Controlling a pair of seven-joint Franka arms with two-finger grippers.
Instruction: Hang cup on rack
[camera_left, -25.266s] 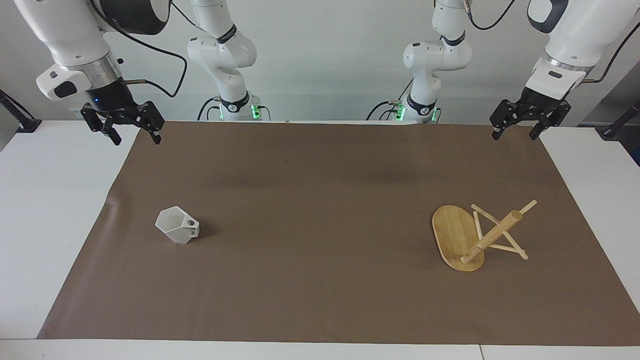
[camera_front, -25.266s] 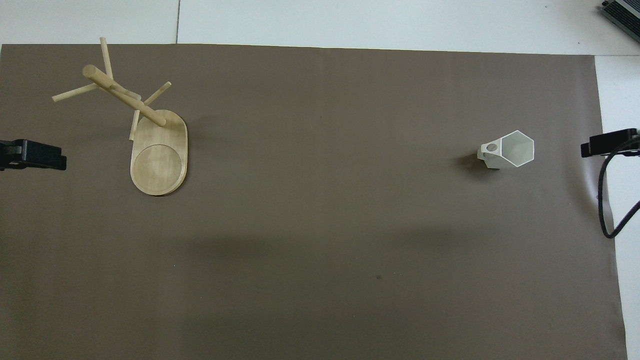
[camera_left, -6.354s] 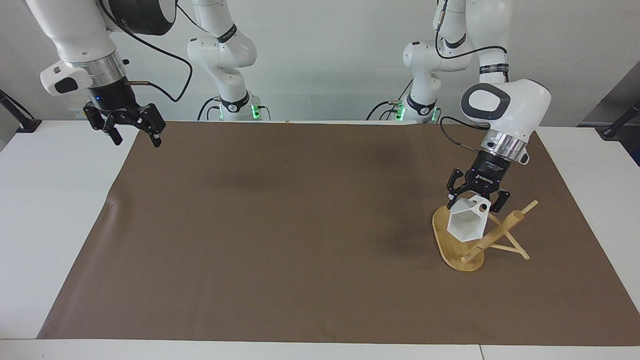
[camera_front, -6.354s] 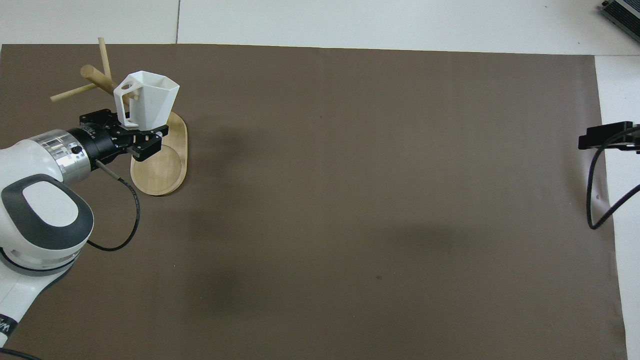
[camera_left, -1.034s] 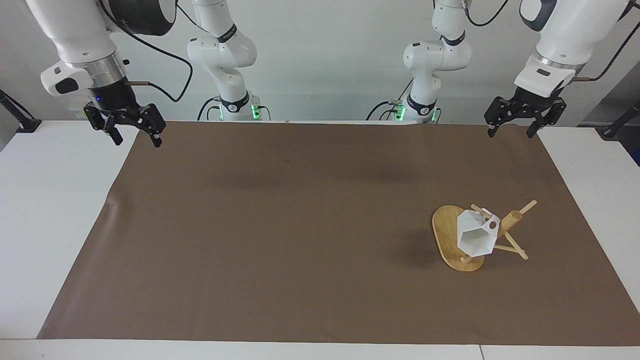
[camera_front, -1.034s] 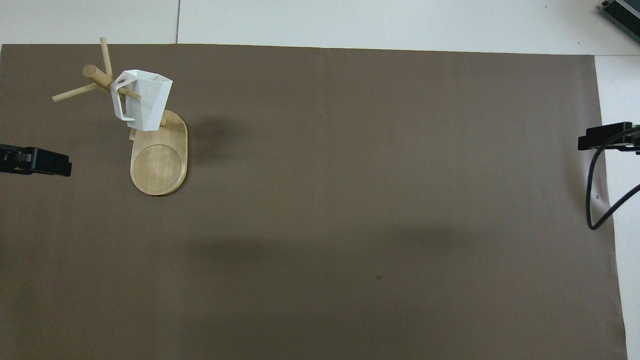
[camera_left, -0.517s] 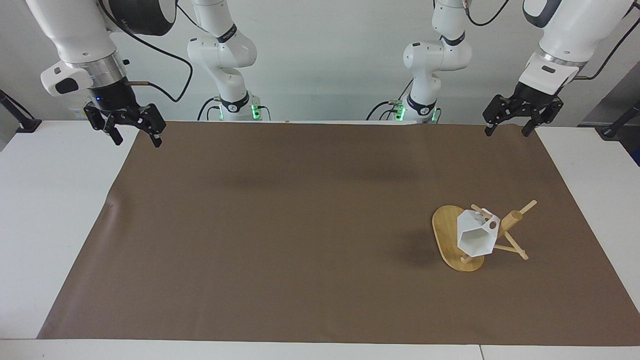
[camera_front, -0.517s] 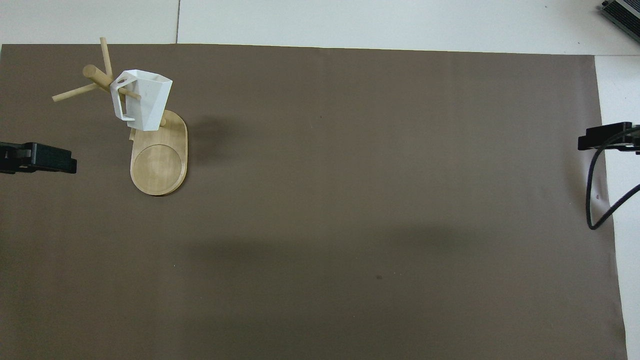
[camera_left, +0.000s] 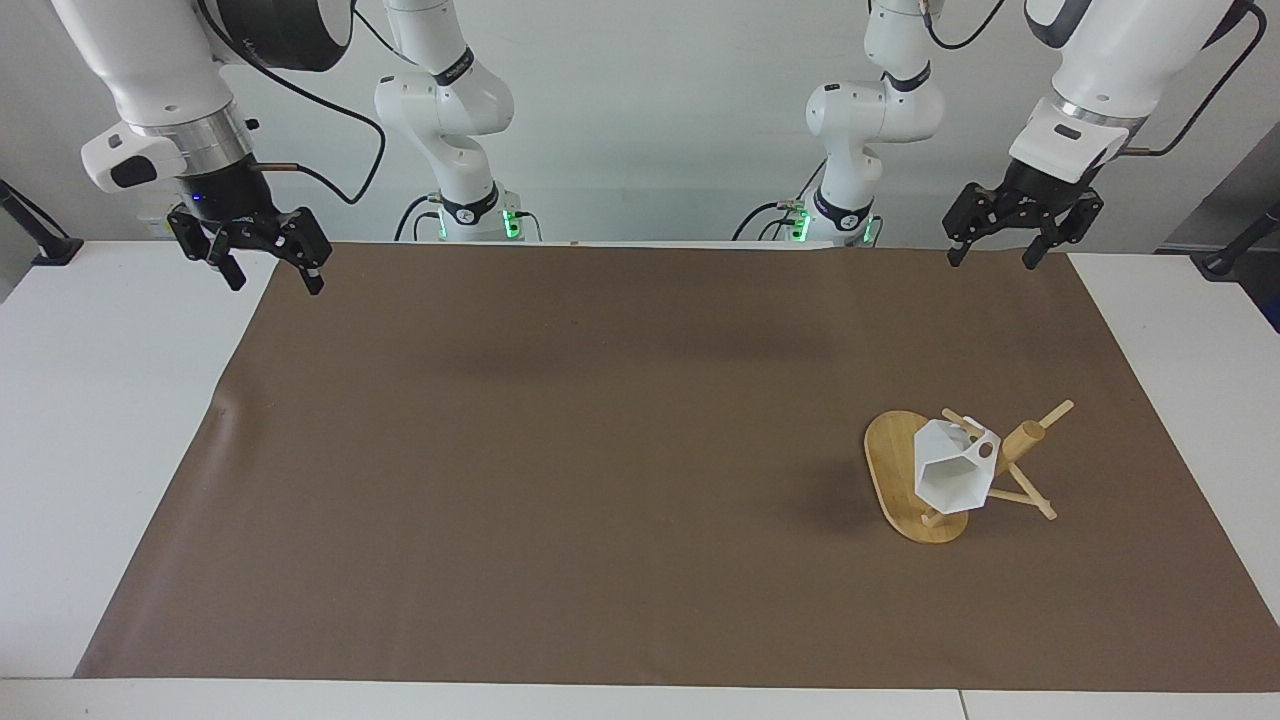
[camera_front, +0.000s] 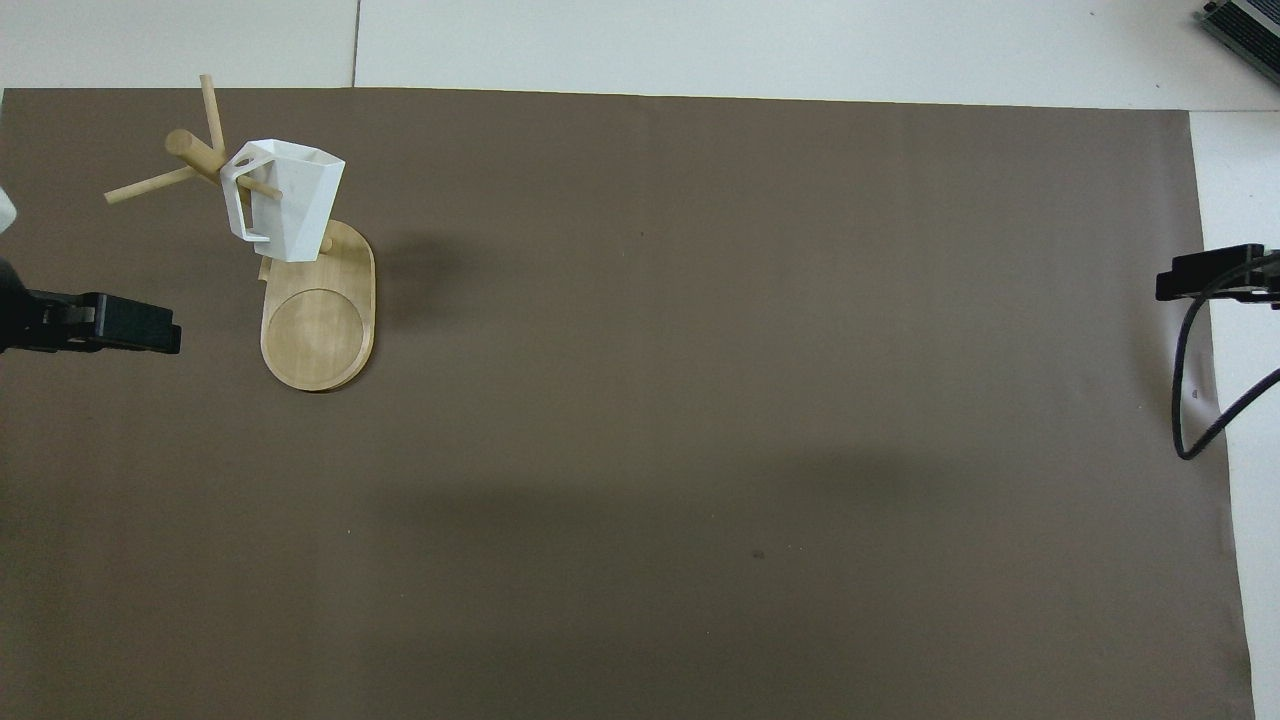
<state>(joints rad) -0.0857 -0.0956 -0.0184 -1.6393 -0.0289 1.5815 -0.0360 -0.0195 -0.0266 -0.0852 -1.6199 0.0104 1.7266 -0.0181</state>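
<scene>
cup (camera_left: 953, 478) hangs by its handle on a rack (camera_left: 905, 470) peg, looks light, rigid, smooth, best pinched at the handle; left gripper (camera_left: 997, 246) and right gripper (camera_left: 265, 265) fingers spread, empty.

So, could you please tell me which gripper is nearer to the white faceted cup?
Left. The left gripper hangs open at the rack's end of the table, where the cup hangs; the right gripper waits, open, at the right arm's end.

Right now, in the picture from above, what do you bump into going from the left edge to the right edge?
left gripper → rack, with the cup hanging on one of its pegs → bare brown mat → right gripper.
</scene>
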